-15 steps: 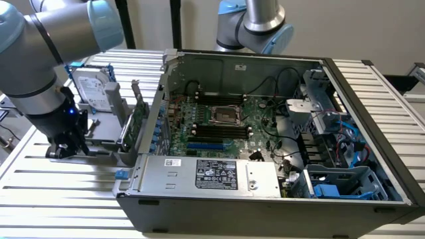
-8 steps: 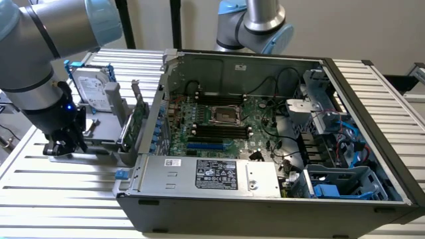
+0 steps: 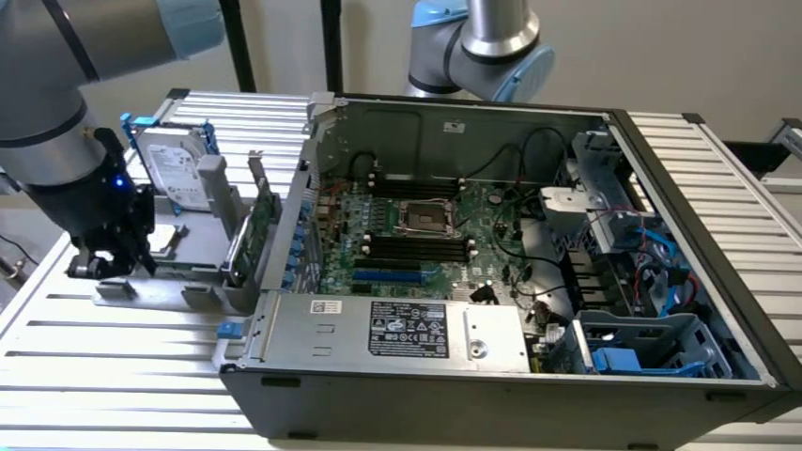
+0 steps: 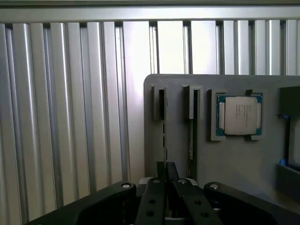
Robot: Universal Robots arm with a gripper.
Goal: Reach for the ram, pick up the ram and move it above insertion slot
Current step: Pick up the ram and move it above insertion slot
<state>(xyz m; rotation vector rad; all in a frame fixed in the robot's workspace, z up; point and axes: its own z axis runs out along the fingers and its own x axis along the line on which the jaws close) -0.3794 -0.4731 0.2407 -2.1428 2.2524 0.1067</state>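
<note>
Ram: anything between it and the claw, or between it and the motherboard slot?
Nothing visible between the claw and the ram, which stands on edge in the gray holder. Between the ram and the memory slots stand the upright expansion card and the case's side wall, toward the exterior view's right.

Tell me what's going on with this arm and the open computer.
The robot arm's gripper is down at the gray parts holder beside the open computer case, its fingers nearly together and lined up with the ram, which stands on edge in a holder slot. Whether it actually grips the stick can't be told. The ram is not yet out of the holder.
</note>
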